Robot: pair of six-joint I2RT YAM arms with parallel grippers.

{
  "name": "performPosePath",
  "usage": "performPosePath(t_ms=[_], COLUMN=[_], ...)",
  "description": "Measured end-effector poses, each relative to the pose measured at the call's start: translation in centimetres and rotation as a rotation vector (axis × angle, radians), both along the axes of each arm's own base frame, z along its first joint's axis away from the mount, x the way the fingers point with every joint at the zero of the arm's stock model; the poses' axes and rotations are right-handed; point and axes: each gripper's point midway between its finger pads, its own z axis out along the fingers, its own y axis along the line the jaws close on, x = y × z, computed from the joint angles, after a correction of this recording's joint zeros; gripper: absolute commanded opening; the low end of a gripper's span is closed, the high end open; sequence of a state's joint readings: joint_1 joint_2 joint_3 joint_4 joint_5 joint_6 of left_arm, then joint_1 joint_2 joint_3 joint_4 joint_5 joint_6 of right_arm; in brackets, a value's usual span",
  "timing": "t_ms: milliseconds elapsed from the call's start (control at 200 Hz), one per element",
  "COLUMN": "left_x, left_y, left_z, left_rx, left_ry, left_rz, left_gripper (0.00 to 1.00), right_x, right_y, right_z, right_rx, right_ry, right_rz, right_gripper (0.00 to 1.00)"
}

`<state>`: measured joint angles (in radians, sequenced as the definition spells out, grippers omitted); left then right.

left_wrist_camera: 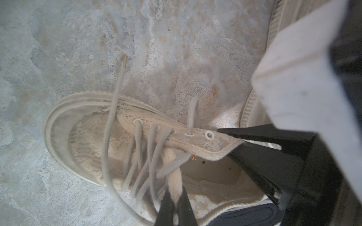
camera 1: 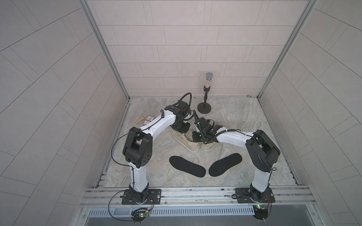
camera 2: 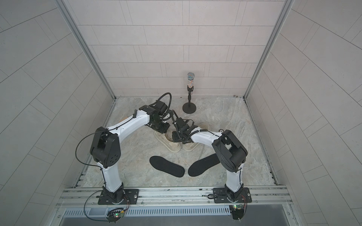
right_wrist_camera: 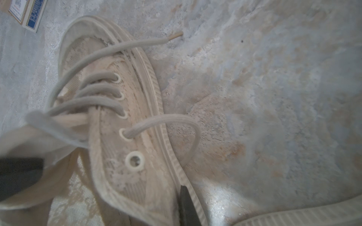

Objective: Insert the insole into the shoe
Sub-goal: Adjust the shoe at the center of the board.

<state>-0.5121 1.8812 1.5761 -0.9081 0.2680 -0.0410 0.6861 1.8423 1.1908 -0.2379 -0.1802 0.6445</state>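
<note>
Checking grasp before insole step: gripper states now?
Left gripper: shut on the tongue.
Right gripper: shut on the eyelet flap.

White shells with black joint housings make up the left arm (camera 1: 137, 176) and right arm (camera 1: 231, 139); black cables (camera 1: 111, 151) run alongside. Lower in frame, black screwed base plates (camera 1: 154, 195). The left gripper (left_wrist_camera: 175, 193) is black, tapered.

The left insole (camera 1: 187, 167) and right insole (camera 1: 225, 165) lie before the shoes (camera 1: 193, 146). The microphone stand (camera 1: 204, 107) is behind the shoes, the card box (camera 1: 148, 119) left of them.
</note>
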Motion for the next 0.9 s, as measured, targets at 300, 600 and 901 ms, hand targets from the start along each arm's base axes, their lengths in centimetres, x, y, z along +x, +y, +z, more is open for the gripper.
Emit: performPosePath(t_ms=[300, 600, 901], left_x=[2.6, 4.0, 5.7], left_y=[2.8, 3.7, 4.2], left_z=[0.8, -0.5, -1.6], left_rx=[-0.079, -0.047, 0.001], left_ry=[0.000, -0.016, -0.086], left_rz=[0.114, 0.156, 0.200], left_gripper=[0.00, 0.00, 0.03], right_x=[0.4, 0.6, 0.8], right_y=[-0.1, -0.2, -0.3], right_z=[-0.3, -0.2, -0.1], right_rx=[0.005, 0.013, 0.009], right_ry=[-0.030, -0.060, -0.070], right_rz=[-0.026, -0.040, -0.050], right_gripper=[0.03, 0.00, 0.00])
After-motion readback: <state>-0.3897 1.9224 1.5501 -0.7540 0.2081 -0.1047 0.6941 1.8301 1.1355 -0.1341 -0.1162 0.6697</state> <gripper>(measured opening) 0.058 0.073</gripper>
